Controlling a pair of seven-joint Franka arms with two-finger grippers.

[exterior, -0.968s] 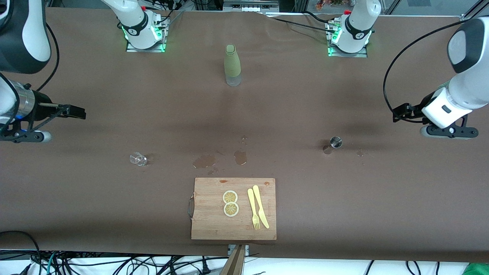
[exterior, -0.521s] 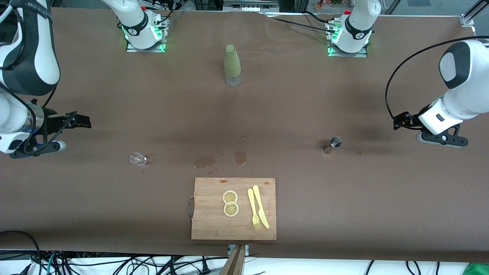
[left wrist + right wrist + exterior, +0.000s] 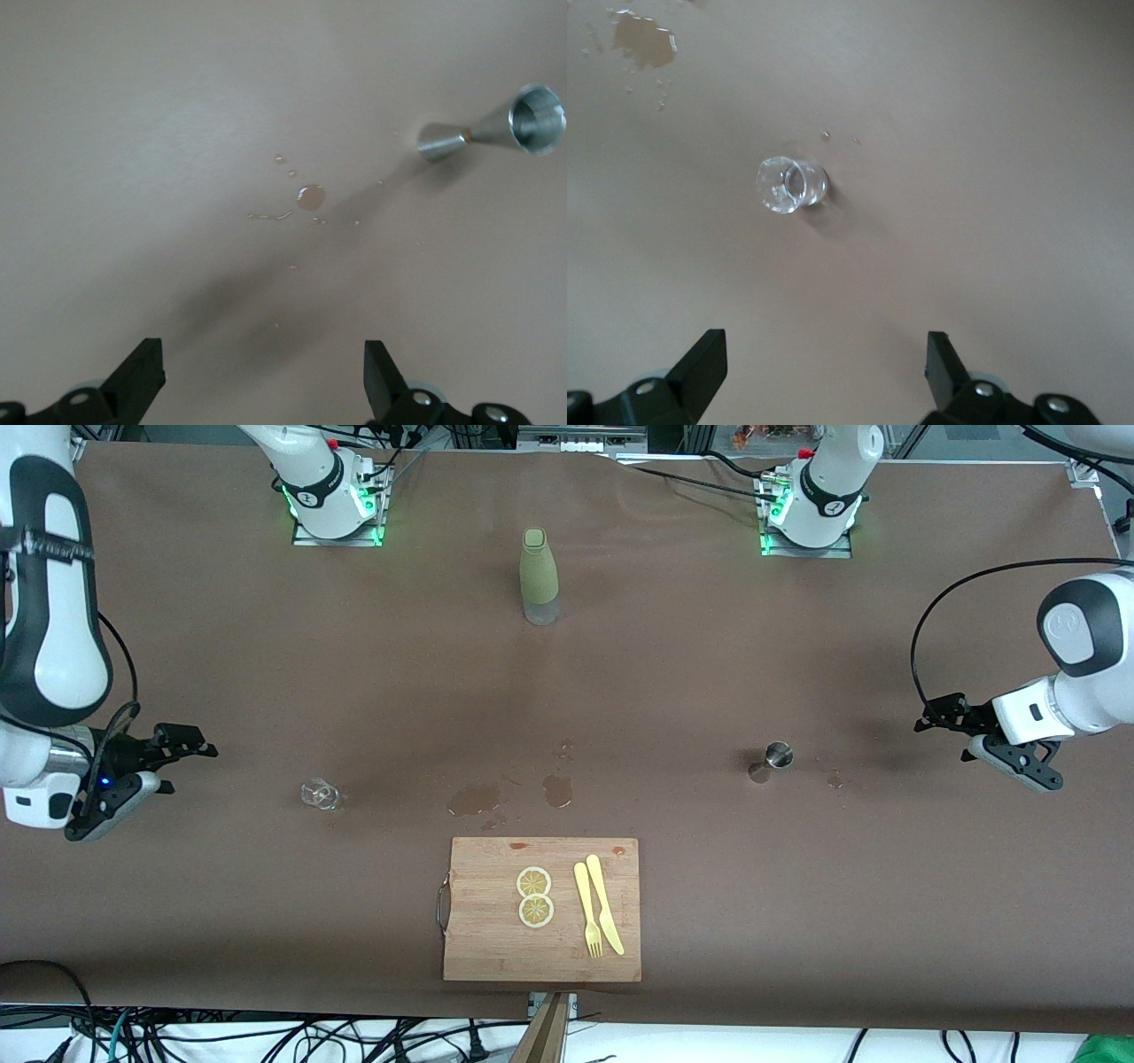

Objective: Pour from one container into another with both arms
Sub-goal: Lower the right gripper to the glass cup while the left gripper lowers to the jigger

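Note:
A small clear glass (image 3: 320, 794) (image 3: 788, 184) stands on the brown table toward the right arm's end. My right gripper (image 3: 199, 746) (image 3: 824, 347) hangs open and empty over bare table, apart from the glass and closer to that end. A metal jigger (image 3: 778, 755) (image 3: 496, 128) stands toward the left arm's end, with small droplets (image 3: 310, 197) beside it. My left gripper (image 3: 928, 719) (image 3: 261, 354) is open and empty over bare table, apart from the jigger and closer to that end.
A green bottle (image 3: 539, 577) stands upright mid-table near the bases. A wooden cutting board (image 3: 483, 948) near the front edge carries two lemon slices (image 3: 534, 895), a yellow fork (image 3: 586, 911) and knife (image 3: 604, 903). Brown spills (image 3: 557, 789) lie just above the board.
Both arms have come down toward the table. The right gripper has moved lower and slightly toward the glass; the left gripper has dropped lower, still well above the table.

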